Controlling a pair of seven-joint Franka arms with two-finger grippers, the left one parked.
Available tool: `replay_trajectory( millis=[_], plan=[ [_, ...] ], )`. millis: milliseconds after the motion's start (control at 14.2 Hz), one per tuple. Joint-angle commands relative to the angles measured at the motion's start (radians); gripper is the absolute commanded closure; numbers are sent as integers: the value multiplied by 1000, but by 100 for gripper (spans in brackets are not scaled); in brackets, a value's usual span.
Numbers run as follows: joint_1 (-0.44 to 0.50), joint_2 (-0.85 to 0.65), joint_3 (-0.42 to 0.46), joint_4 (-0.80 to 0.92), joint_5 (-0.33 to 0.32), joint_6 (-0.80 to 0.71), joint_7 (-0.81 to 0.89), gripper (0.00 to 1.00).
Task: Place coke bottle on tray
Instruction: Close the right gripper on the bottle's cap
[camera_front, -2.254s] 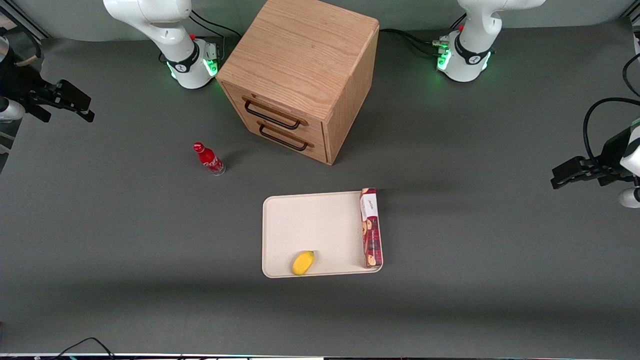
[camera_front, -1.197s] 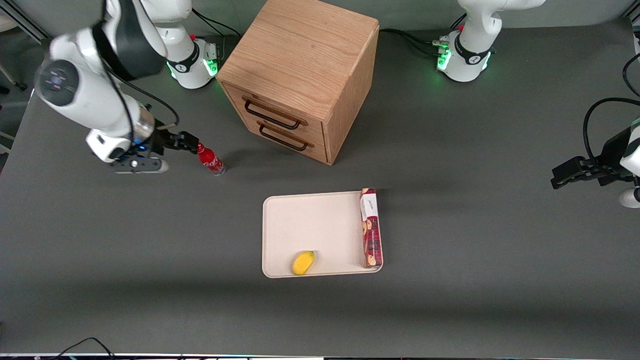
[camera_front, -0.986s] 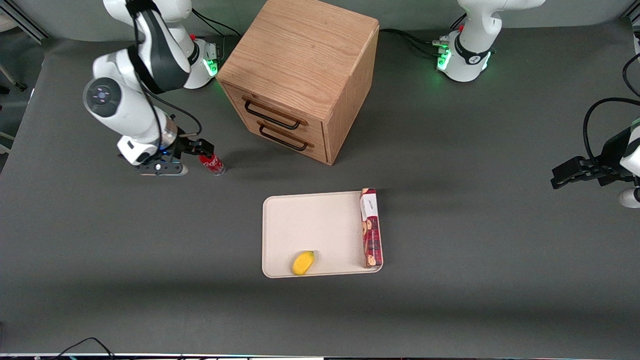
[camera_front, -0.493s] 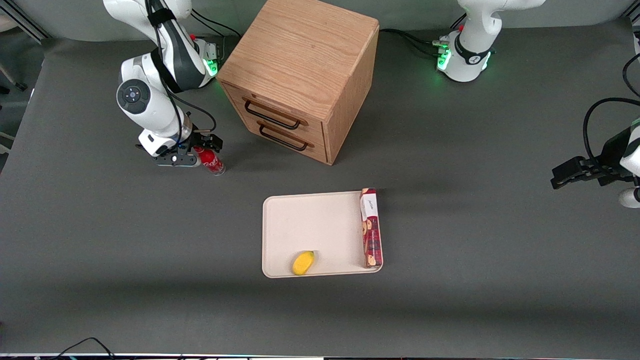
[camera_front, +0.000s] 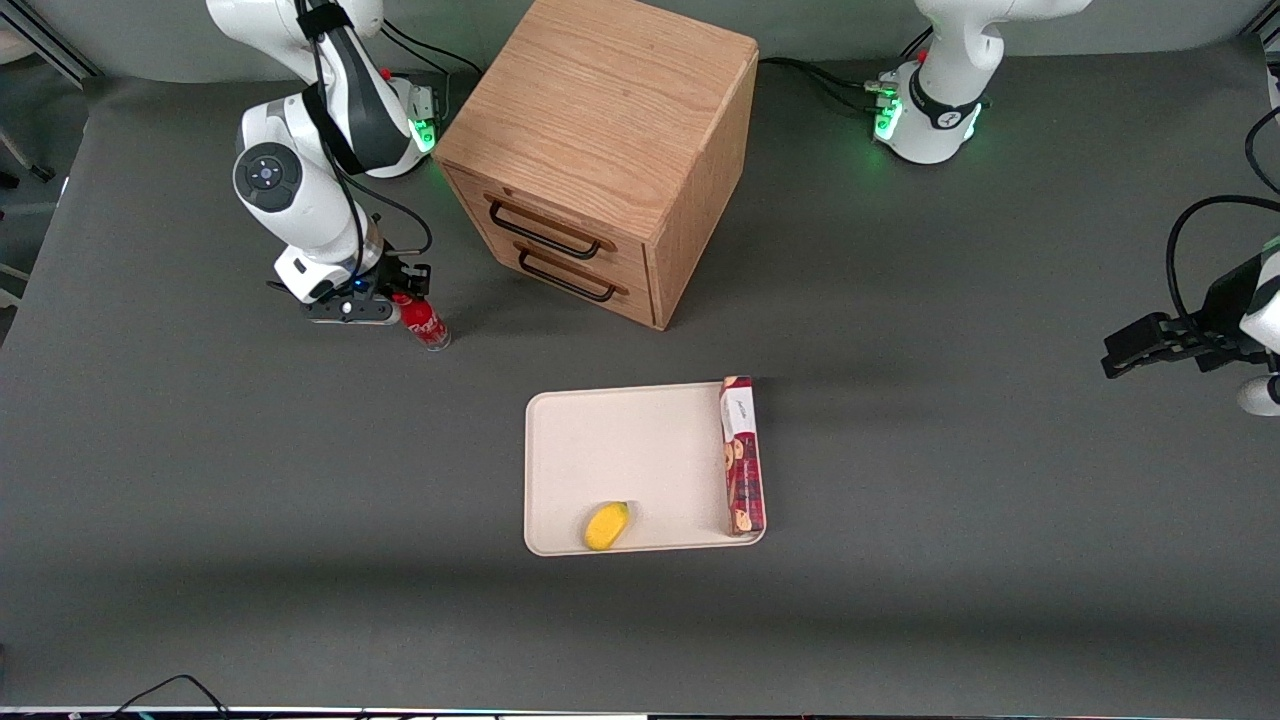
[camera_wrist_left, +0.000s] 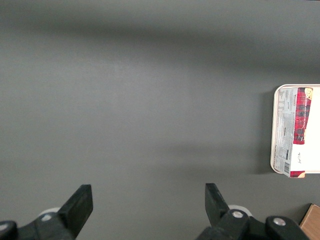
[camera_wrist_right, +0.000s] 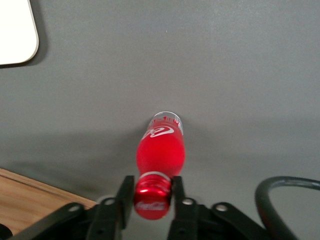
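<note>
Nearest you, the tray (camera_front: 600, 450) lies flat on the grey surface (camera_front: 900, 600), carrying a yellow fruit (camera_front: 606, 525) near its front rim and a red cookie box (camera_front: 742, 455) along the edge toward the parked arm's end; farther from you, toward the working arm's end, the coke bottle (camera_front: 427, 326) stands upright on the surface, well apart from the tray; your gripper (camera_wrist_right: 152, 197) sits at its cap — fingers (camera_wrist_right: 125, 192) closed narrowly against both sides; the wooden drawer cabinet (camera_front: 600, 150) stands farther still.
</note>
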Motion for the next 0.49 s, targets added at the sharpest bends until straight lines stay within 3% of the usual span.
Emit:
replay_trajectory(
  millis=[0, 141, 423],
  plan=[
    [-6, -24, 12, -10, -16, 6, 8, 100],
    [-6, -27, 12, 22, -17, -25, -2, 100],
    [-8, -20, 10, 290, -34, -317, -5, 100]
  ],
)
